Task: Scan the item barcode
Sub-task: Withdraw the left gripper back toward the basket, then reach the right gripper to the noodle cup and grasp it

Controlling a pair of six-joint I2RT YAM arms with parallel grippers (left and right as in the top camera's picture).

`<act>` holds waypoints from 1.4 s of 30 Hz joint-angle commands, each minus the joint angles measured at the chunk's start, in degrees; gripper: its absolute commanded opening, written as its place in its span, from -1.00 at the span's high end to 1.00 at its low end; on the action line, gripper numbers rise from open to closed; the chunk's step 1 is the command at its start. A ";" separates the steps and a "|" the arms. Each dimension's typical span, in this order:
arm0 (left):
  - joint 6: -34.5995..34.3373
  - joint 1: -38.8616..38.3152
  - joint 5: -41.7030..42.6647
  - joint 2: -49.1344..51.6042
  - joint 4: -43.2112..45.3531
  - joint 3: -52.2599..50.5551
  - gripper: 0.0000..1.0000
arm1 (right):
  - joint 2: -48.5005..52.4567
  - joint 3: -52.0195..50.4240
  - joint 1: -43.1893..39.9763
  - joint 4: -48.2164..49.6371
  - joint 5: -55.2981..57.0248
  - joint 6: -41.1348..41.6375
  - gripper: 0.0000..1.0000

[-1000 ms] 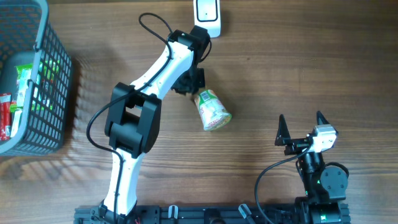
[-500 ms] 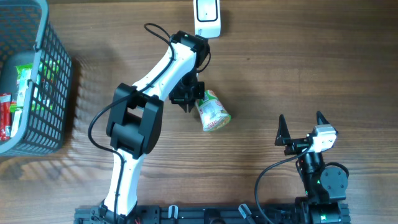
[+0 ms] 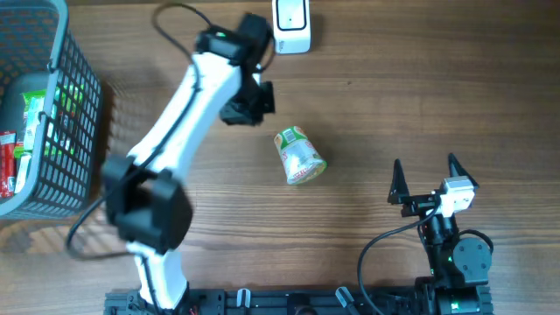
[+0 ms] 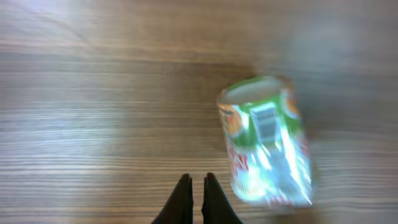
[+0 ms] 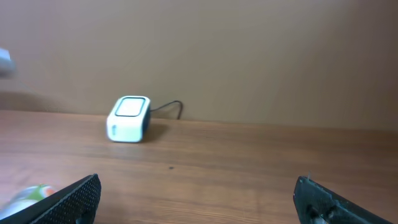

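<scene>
Wood-grain table (image 3: 420, 79) is carrying the whole scene. The green-and-white cup (image 3: 300, 156) is lying on its side near the middle of it, with nothing gripping it. In the left wrist view the cup (image 4: 267, 140) is showing as a blurred shape with red lettering, its print too smeared to read.

The left gripper (image 3: 249, 103) is hanging over the table to the left of the cup and the white scanner (image 3: 290, 22), clear of both. Its jaws are sitting pressed together and empty; the left wrist view is showing the left gripper (image 4: 193, 190) with its dark tips side by side, just beside the cup and not touching it.

The right gripper (image 3: 425, 172) is resting near the front right edge, well apart from the cup, with jaws spread wide and holding nothing. In its own camera the right gripper (image 5: 199, 199) is facing the scanner (image 5: 129, 118), which is standing by the far wall with a dark cable trailing off it.

A grey mesh basket (image 3: 83, 131) is sitting at the left edge, holding green and red packets (image 3: 35, 114).
</scene>
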 commanded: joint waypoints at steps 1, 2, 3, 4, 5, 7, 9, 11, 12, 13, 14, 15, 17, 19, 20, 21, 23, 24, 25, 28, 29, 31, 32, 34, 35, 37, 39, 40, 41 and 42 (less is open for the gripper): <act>-0.98 3.08 0.46 -7.21 0.85 0.17 0.92 | -0.42 -0.04 -0.33 2.84 -8.00 9.07 -0.99; -0.96 3.54 0.44 -8.37 1.03 0.17 0.92 | -0.42 -0.02 -0.33 3.61 -10.62 9.20 -1.00; -0.94 4.13 0.44 -9.75 1.09 0.17 0.92 | -0.39 0.44 -0.33 3.48 -13.18 9.35 -0.99; -0.94 4.83 0.39 -11.17 1.07 0.17 0.92 | -0.09 1.86 -0.33 1.75 -14.47 10.47 -0.99; -0.94 5.35 0.15 -12.13 1.01 0.17 0.92 | 0.59 3.82 -0.33 -0.61 -14.32 11.08 -1.00; -0.96 6.25 -0.57 -13.40 0.96 0.17 0.92 | 2.67 8.22 -0.33 -4.63 -14.34 11.23 -0.99; -0.98 7.10 -1.79 -14.16 0.98 0.17 0.92 | 7.15 15.02 -0.33 -9.09 -14.45 11.19 -0.99; -0.98 7.85 -2.58 -14.23 0.98 0.17 0.92 | 12.87 22.34 -0.33 -14.03 -16.00 11.21 -0.99; -0.98 8.33 -2.58 -14.21 0.96 0.17 0.92 | 16.98 27.04 -0.33 -17.81 -17.00 11.26 -0.99; -0.98 8.76 -2.60 -14.03 1.03 0.17 0.92 | 21.44 31.76 -0.33 -22.23 -18.01 11.52 -1.00; -1.01 9.25 -2.78 -13.97 1.09 0.17 0.92 | 25.99 36.22 -0.33 -26.69 -19.04 11.82 -1.00; -1.01 9.79 -3.02 -13.92 1.27 0.17 0.92 | 30.99 40.94 -0.33 -32.04 -20.15 11.87 -0.99; -1.05 11.10 -3.21 -13.90 2.03 0.17 0.92 | 39.50 48.24 -0.26 -40.92 -22.05 11.96 -0.99; -2.23 12.37 -3.21 -13.90 2.71 0.17 0.92 | 47.21 53.75 -0.22 -47.25 -25.55 12.00 -1.00; -2.56 13.07 -3.17 -13.90 2.99 0.17 0.92 | 51.19 56.00 -0.24 -48.33 -28.11 12.24 -1.00; -2.51 13.81 -3.19 -13.86 3.19 0.17 0.91 | 55.58 58.12 -0.22 -48.48 -32.74 14.84 -0.99; -2.51 14.69 -3.19 -13.79 3.13 0.17 0.81 | 61.11 59.74 -0.22 -49.90 -42.99 17.44 -0.99; -2.51 15.10 -3.21 -13.79 2.99 0.17 0.80 | 63.65 59.56 0.00 -49.62 -49.18 16.92 -0.99; -2.49 15.41 -3.21 -13.79 2.95 0.17 0.78 | 66.45 59.19 0.61 -47.69 -53.24 17.55 -0.53; -2.49 15.91 -3.21 -13.79 2.97 0.17 0.78 | 73.88 59.19 5.20 -48.28 -48.89 20.52 0.09; -2.49 15.91 -3.23 -13.79 2.99 0.17 0.78 | 75.56 59.19 7.10 -48.65 -46.71 21.16 0.19; -2.49 15.89 -3.23 -13.73 3.02 0.17 0.77 | 80.39 59.19 14.82 -48.22 -41.38 22.08 0.50; -2.49 15.89 -3.23 -13.68 3.10 0.17 0.76 | 82.40 59.19 18.64 -47.45 -39.06 23.10 0.53; -2.49 15.89 -3.34 -13.51 3.26 0.17 0.70 | 85.33 59.19 24.70 -45.33 -35.74 25.51 0.64; -2.49 15.89 -3.48 -13.40 3.26 0.17 0.69 | 86.58 59.19 27.78 -43.87 -33.99 27.17 0.67; -2.49 15.89 -3.69 -13.05 3.19 0.17 0.69 | 88.02 59.19 33.05 -41.00 -30.18 31.26 0.70; -2.49 15.89 -4.09 -12.59 3.17 0.17 0.68 | 88.21 59.19 37.88 -38.36 -23.47 35.52 0.69; -2.49 15.89 -4.09 -12.48 3.19 0.17 0.67 | 88.19 59.19 39.91 -37.46 -19.28 36.81 0.68; -2.49 15.89 -4.09 -12.20 3.19 0.17 0.67 | 88.21 59.19 41.99 -36.83 -14.43 37.99 0.60; -2.49 15.89 -4.07 -12.11 3.19 0.17 0.67 | 88.35 59.19 43.95 -36.41 -9.42 38.91 0.57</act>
